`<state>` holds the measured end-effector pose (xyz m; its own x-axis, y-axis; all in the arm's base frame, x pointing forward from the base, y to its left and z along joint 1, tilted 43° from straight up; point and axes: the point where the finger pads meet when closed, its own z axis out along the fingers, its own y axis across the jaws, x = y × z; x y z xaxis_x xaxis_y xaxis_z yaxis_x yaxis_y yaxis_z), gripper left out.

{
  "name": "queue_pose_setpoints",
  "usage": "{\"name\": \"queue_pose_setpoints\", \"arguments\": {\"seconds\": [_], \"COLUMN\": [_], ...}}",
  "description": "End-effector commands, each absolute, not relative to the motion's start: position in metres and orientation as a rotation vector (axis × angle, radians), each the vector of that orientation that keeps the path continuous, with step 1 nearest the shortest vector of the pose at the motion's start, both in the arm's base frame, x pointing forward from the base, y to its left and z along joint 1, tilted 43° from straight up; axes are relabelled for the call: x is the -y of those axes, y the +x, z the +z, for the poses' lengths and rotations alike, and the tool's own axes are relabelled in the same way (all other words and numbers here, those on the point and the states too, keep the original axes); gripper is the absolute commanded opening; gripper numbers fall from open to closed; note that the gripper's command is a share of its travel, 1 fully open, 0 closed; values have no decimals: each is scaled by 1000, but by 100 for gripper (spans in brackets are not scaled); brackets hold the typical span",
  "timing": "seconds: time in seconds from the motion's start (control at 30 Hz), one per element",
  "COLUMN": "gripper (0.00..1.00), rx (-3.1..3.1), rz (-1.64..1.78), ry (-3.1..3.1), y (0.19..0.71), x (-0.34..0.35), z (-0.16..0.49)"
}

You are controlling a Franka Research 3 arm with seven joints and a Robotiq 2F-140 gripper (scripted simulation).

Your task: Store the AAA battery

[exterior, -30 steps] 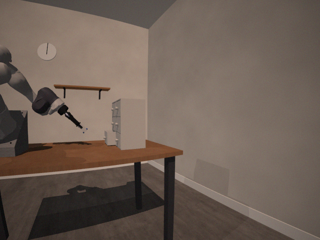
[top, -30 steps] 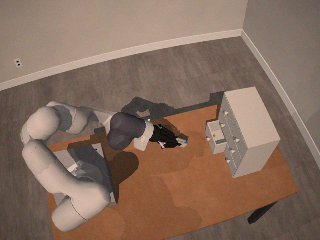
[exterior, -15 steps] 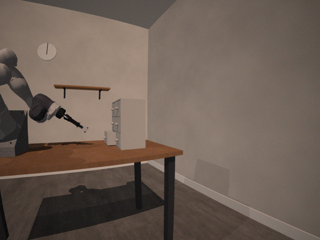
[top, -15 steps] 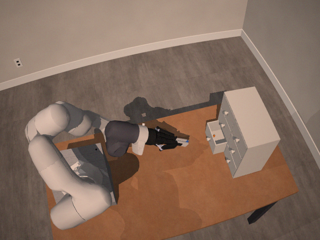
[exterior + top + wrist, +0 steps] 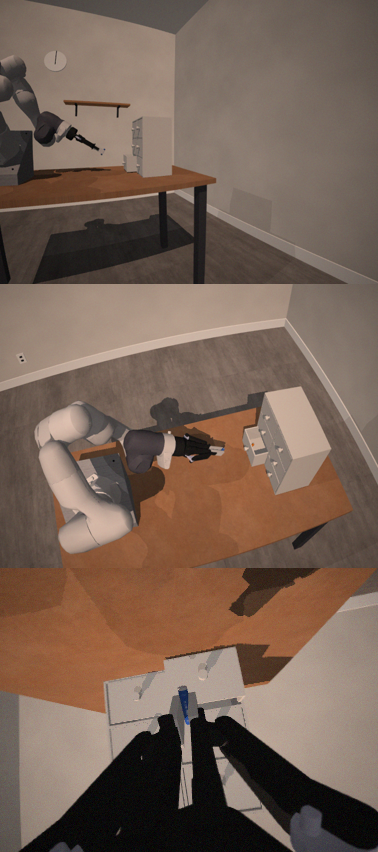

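My gripper (image 5: 218,450) (image 5: 100,150) (image 5: 186,705) is shut on a small blue and white AAA battery (image 5: 222,449) (image 5: 103,150) (image 5: 183,702), which sticks out past the fingertips. The gripper is tilted, pointing toward the small white chest (image 5: 297,427) (image 5: 156,143) (image 5: 125,705), above the table and short of the chest. One drawer (image 5: 255,458) (image 5: 129,165) (image 5: 202,675) in the bottom row is pulled partly out. A small orange thing (image 5: 252,444) lies inside it; I cannot tell what it is. The other drawers look pushed in.
The chest stands at the far right of the wooden table (image 5: 213,516) (image 5: 91,183), near the edge. The robot's grey base (image 5: 103,470) (image 5: 15,159) sits at the table's left end. A wall shelf (image 5: 96,103) hangs behind the table.
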<state>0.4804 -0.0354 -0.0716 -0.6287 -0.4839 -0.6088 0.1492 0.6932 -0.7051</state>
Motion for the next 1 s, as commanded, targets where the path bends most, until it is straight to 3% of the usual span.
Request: {"name": "queue_pose_setpoints", "arguments": {"seconds": [0.0,0.97], "gripper": [3,3], "rx": [-2044,-2044], "rz": [-918,-918], "ry": [-249,-249], "y": [485,564], "x": [31,47], "z": [-70,-69]}}
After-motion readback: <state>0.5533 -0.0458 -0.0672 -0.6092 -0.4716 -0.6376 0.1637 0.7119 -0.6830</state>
